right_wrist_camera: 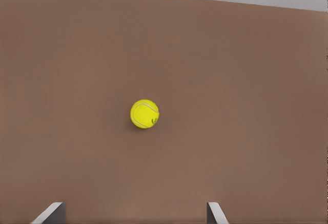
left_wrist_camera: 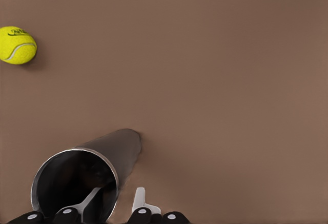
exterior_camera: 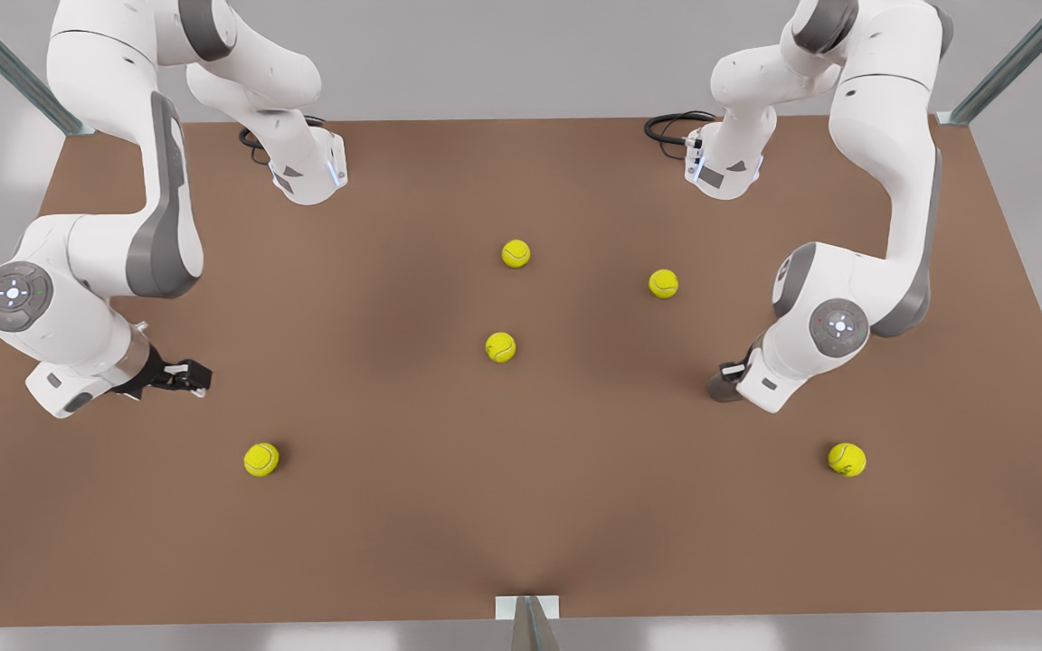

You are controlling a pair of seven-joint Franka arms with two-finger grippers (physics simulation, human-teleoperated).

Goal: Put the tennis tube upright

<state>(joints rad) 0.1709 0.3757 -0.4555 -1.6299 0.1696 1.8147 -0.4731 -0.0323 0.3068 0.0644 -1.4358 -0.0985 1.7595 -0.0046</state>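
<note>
1. The brown surface [exterior_camera: 521,506] carries everything, with one Franka arm on each side of it.
2. The tennis tube [left_wrist_camera: 110,152] stands upright on the surface at the front view's right. It is under the left arm's wrist, and its silvery rimmed open end faces that wrist camera. In the front view it seems to be the dark grey shape [exterior_camera: 717,387] poking out beside the wrist, though most of it is hidden.
3. The left pincer [left_wrist_camera: 118,190] is released and straddles the tube's rim. One finger [left_wrist_camera: 88,201] is inside the mouth and the other is just outside the wall.
4. The right pincer [exterior_camera: 198,380] waits low over the surface at the front view's left, with its fingers spread wide and nothing between them.
5. Five tennis balls lie scattered well apart: three mid-surface [exterior_camera: 500,347], one near the right pincer [exterior_camera: 260,458], and one near the tube [exterior_camera: 847,458].
</note>
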